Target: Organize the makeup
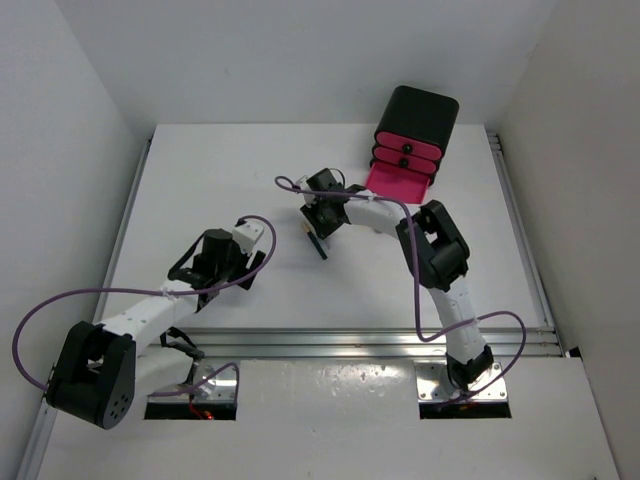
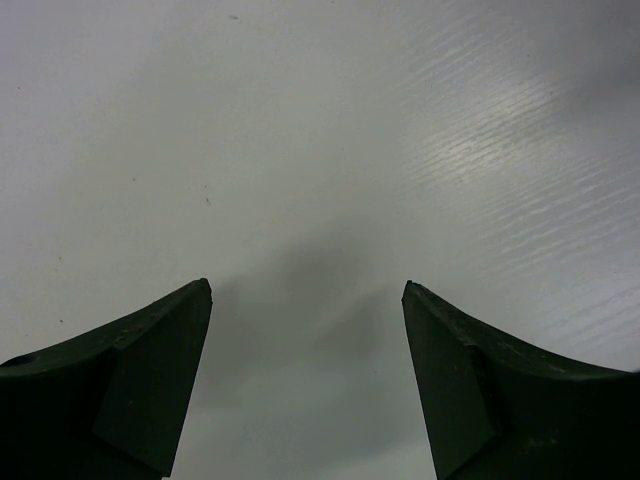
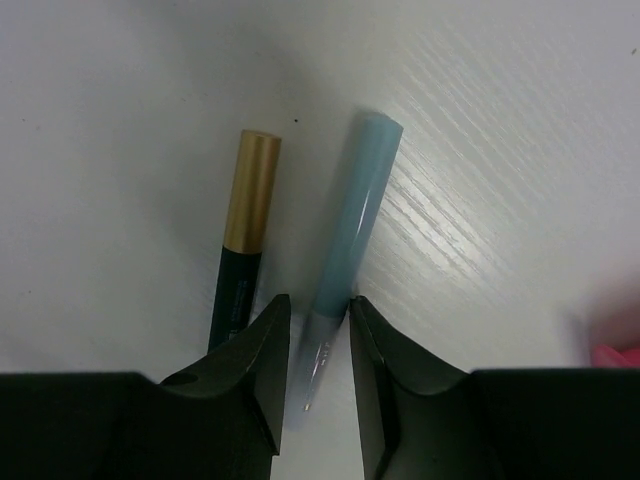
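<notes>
In the right wrist view a teal pencil [image 3: 352, 215] lies lengthwise between the fingers of my right gripper [image 3: 320, 330], whose jaws are narrowed onto its near end. A black pencil with a gold cap [image 3: 244, 230] lies just left of it on the white table, outside the left finger. From above, my right gripper [image 1: 322, 222] is low over the table middle, and the dark pencil [image 1: 318, 243] shows beside it. My left gripper [image 2: 308, 290] is open and empty over bare table; in the top view it [image 1: 252, 236] sits left of the pencils. No other makeup shows.
A black box [image 1: 415, 125] with pink drawers stands at the back right, its lowest drawer [image 1: 398, 184] pulled open toward the right arm. White walls enclose the table on three sides. A metal rail [image 1: 350, 340] runs along the near edge.
</notes>
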`<act>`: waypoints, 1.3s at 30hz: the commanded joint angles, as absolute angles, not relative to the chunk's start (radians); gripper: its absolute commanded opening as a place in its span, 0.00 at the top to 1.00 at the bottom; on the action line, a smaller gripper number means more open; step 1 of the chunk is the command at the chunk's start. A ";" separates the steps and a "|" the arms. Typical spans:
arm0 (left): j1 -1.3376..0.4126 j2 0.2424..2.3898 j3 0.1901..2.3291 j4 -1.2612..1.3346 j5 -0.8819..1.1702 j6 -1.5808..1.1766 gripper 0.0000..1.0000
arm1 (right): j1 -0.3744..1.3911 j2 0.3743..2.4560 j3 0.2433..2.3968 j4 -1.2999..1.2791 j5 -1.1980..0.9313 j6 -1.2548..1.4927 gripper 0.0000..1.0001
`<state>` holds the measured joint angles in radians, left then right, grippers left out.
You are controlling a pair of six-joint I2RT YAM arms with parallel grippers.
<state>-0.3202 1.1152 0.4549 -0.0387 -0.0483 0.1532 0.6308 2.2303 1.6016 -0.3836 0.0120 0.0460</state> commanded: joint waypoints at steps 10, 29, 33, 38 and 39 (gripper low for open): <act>-0.328 1.104 0.451 0.000 -0.031 0.164 0.17 | 0.604 2.229 1.641 -0.440 0.118 0.020 1.00; -0.328 1.104 0.442 0.000 -0.031 0.164 0.17 | 0.364 2.020 1.559 -0.374 0.241 -0.377 1.00; -0.328 1.104 0.442 0.000 -0.022 0.164 0.17 | 0.345 2.066 1.600 -0.388 0.281 -0.420 0.88; -0.328 1.104 0.442 0.000 -0.021 0.164 0.17 | 0.339 2.083 1.638 -0.402 0.302 -0.442 0.53; -0.328 1.104 0.442 0.000 -0.021 0.164 0.17 | 0.339 2.080 1.649 -0.405 0.305 -0.443 0.48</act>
<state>-0.3202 1.1152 0.4511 -0.0349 -0.0341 0.1574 0.3317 2.0945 1.5787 -0.4145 0.2680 -0.4118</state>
